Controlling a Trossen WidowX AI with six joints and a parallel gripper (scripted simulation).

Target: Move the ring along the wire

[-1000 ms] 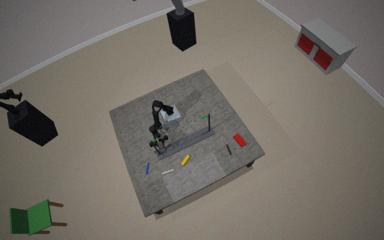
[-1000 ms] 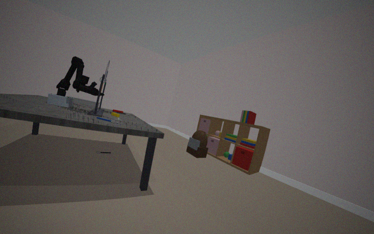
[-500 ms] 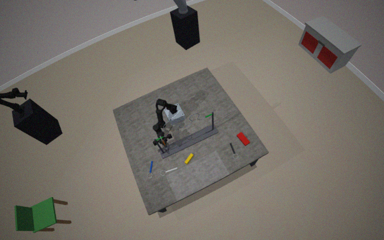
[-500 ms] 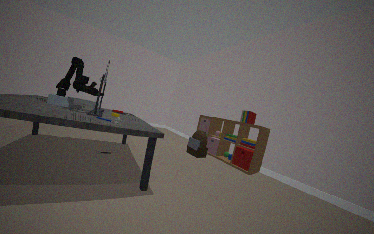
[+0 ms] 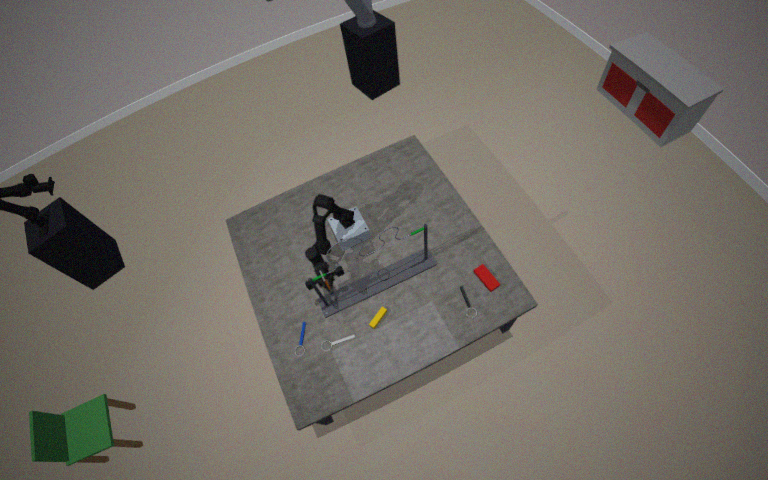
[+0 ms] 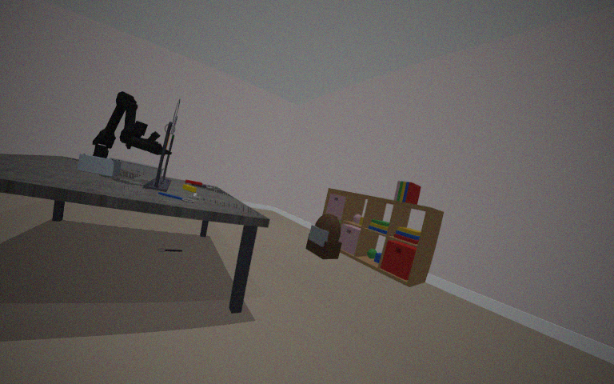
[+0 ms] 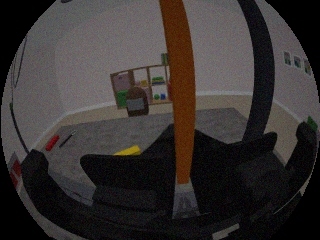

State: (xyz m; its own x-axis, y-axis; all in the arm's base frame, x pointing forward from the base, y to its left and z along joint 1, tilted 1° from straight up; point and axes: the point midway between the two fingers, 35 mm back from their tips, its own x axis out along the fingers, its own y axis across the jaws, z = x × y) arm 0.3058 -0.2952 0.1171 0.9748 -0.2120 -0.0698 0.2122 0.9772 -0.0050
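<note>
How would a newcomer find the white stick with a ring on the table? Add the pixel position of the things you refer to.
On the big grey table [image 5: 396, 367], find the yellow block [image 5: 378, 317]. The white stick [image 5: 343, 339] lies beside it, toward the blue stick [image 5: 303, 333]; only its handle is white.

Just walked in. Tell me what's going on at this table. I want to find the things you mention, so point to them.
A black robot arm has its jaws [image 5: 326, 284] shut on the orange handle [image 5: 325, 281] [image 7: 183, 90] of a ring, beside one post of a wire frame. The ring seems to be at that post's green part of the wire [image 5: 319, 277]. The other green part [image 5: 417, 231], by the far post [image 5: 425, 243], is where it has to go, so the trip along the wire still lies ahead.
</note>
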